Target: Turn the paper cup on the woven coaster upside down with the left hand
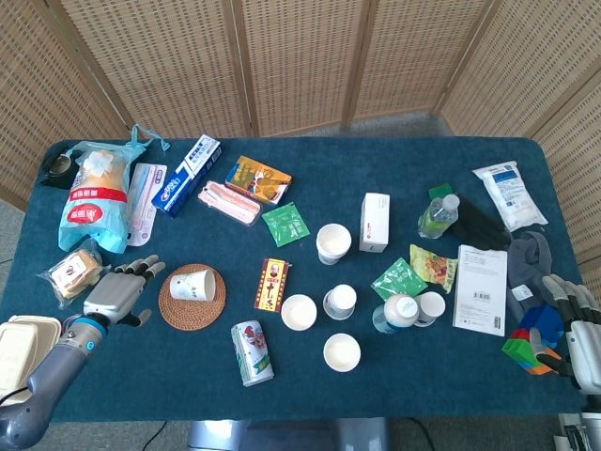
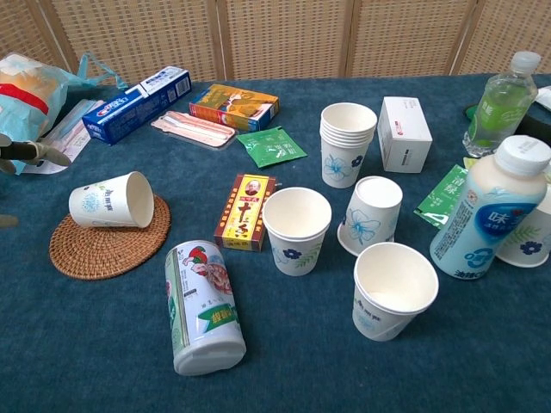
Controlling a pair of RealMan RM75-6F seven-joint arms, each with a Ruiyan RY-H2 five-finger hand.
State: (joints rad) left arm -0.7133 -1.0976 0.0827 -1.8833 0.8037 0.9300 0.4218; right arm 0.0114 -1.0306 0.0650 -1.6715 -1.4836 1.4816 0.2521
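A white paper cup (image 1: 192, 284) (image 2: 112, 200) lies on its side on the round woven coaster (image 1: 192, 305) (image 2: 105, 245), its mouth facing right. My left hand (image 1: 117, 291) hovers just left of the coaster, apart from the cup, fingers spread and holding nothing. In the chest view only its fingertips (image 2: 34, 152) show at the left edge. My right hand (image 1: 575, 324) hovers at the table's right edge beside coloured blocks (image 1: 532, 340), fingers apart and empty.
A tipped can (image 1: 252, 352) (image 2: 202, 307) lies right of the coaster, with a small red-and-yellow box (image 1: 272, 284) beyond it. Upright paper cups (image 1: 299, 312) and bottles (image 1: 396, 313) stand mid-table. Snack bags (image 1: 92, 195) and a toothpaste box (image 1: 188, 174) lie at the back left.
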